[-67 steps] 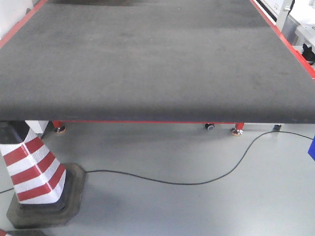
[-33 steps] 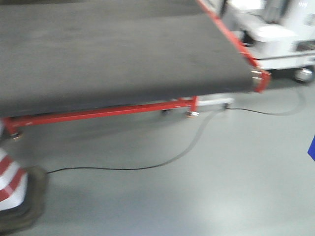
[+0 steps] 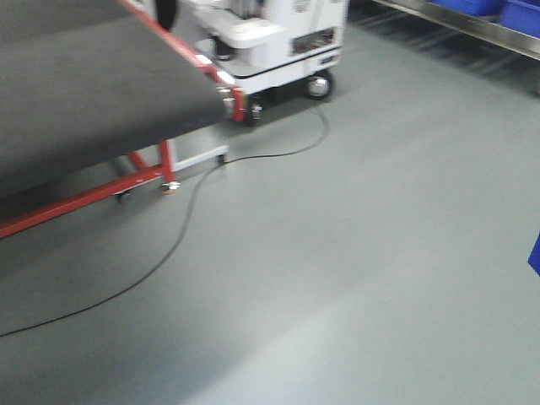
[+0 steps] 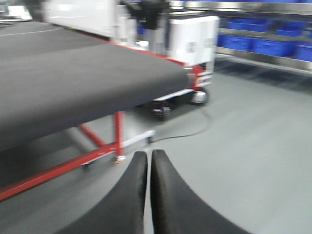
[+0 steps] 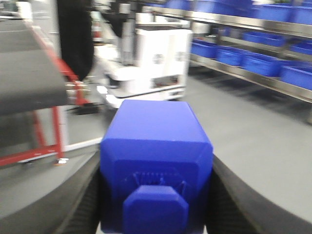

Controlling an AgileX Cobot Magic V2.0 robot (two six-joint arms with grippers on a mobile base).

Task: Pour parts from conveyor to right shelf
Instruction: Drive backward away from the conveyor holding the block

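The conveyor (image 3: 84, 93), a dark belt on a red frame, is at the upper left; it also shows in the left wrist view (image 4: 73, 83) and the right wrist view (image 5: 24, 73). My right gripper (image 5: 156, 163) is shut on a blue bin (image 5: 156, 146) held between its two black fingers; a blue sliver of it shows at the right edge of the front view (image 3: 535, 253). The bin's contents are hidden. My left gripper (image 4: 148, 157) is shut and empty, over the floor. The metal shelf (image 5: 253, 53) with several blue bins stands at the far right (image 4: 263, 46) (image 3: 472, 17).
A white wheeled cart (image 3: 270, 42) stands just past the conveyor's end (image 4: 187, 41) (image 5: 156, 58). A black cable (image 3: 177, 236) runs across the grey floor from under the conveyor. Open grey floor lies between me and the shelf.
The front view has swung to the right: the conveyor slid to the left of the frame, the striped cone left view, and the white cart and shelf came in.
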